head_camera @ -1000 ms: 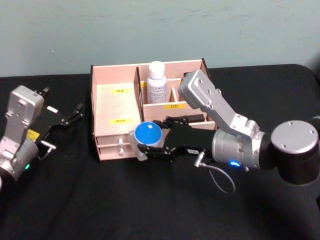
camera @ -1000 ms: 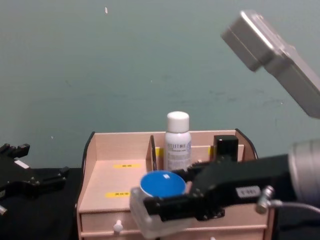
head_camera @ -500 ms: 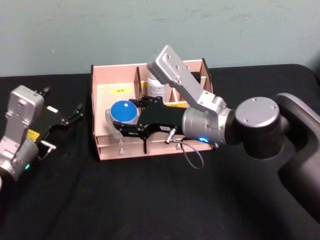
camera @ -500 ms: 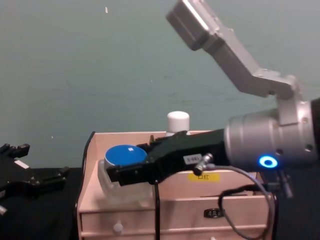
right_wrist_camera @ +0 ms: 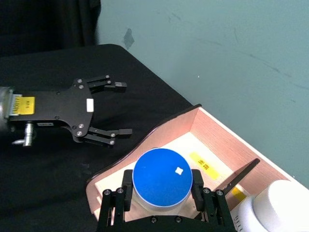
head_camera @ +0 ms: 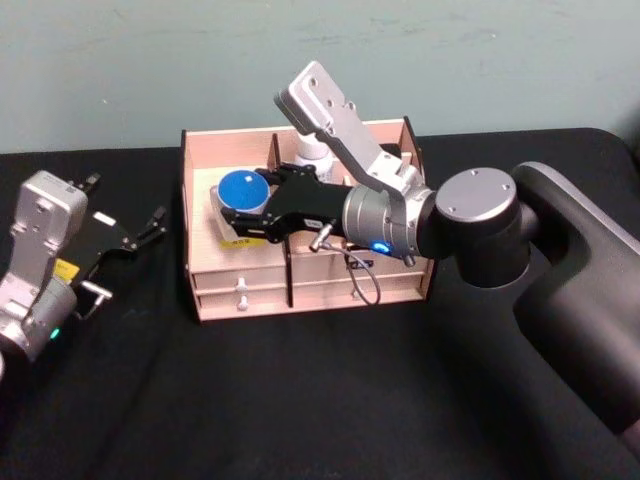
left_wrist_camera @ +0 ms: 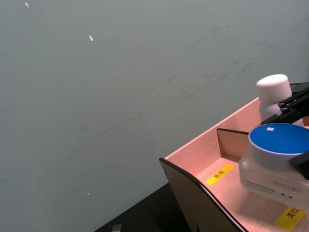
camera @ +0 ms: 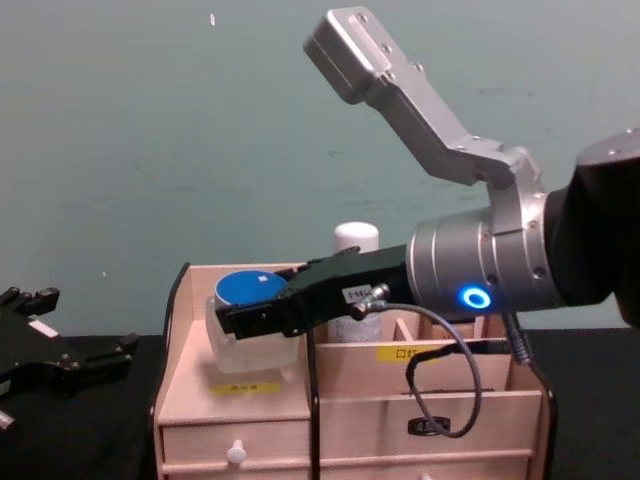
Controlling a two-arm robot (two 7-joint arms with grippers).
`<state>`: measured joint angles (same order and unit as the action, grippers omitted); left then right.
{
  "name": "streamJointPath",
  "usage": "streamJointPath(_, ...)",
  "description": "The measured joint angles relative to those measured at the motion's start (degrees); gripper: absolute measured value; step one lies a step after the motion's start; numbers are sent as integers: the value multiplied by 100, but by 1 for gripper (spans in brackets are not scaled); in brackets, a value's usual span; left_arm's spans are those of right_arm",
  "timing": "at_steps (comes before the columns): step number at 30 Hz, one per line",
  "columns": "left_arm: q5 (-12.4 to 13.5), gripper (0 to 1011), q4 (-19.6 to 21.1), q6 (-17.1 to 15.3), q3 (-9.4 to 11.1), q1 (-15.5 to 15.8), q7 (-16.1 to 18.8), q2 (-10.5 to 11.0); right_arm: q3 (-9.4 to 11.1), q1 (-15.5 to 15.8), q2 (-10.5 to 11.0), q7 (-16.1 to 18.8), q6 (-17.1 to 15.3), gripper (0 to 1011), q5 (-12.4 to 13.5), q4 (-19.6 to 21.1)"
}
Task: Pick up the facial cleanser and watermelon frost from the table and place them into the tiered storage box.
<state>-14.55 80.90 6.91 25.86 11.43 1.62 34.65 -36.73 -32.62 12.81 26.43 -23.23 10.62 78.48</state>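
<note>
The watermelon frost (head_camera: 243, 190), a frosted jar with a blue lid, is held over the left flat tier of the tiered storage box (head_camera: 235, 285). My right gripper (head_camera: 240, 212) is shut on its body, one finger on each side, as the right wrist view shows around the lid (right_wrist_camera: 161, 175). I cannot tell whether the jar (camera: 245, 335) touches the tier. The facial cleanser (head_camera: 310, 152) stands upright in a rear compartment, partly hidden behind my right arm; its white cap (camera: 356, 238) shows above the arm. My left gripper (head_camera: 130, 205) is held open above the table, left of the box.
A black cloth covers the table (head_camera: 300, 400), with free room in front of the box. The box has small drawers with white knobs (head_camera: 241, 290) and yellow labels (camera: 396, 353). A grey-green wall (camera: 200, 150) stands close behind.
My right gripper has carried the jar from in front of the drawers up and back to the left, over the box's left tier. The left arm has not moved.
</note>
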Motion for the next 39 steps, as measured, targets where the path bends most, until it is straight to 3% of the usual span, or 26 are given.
streamJointPath(12, 0, 1010, 0, 0, 0, 0, 0, 0, -7, -153, -209, -15, 30, 730, -161, -364)
streamJointPath(33, 0, 1010, 0, 0, 0, 0, 0, 0, -23, -165, -240, 27, 17, 731, -252, -442)
streamJointPath(39, 0, 1010, 0, 0, 0, 0, 0, 0, -19, -165, -237, 26, 18, 863, -247, -437)
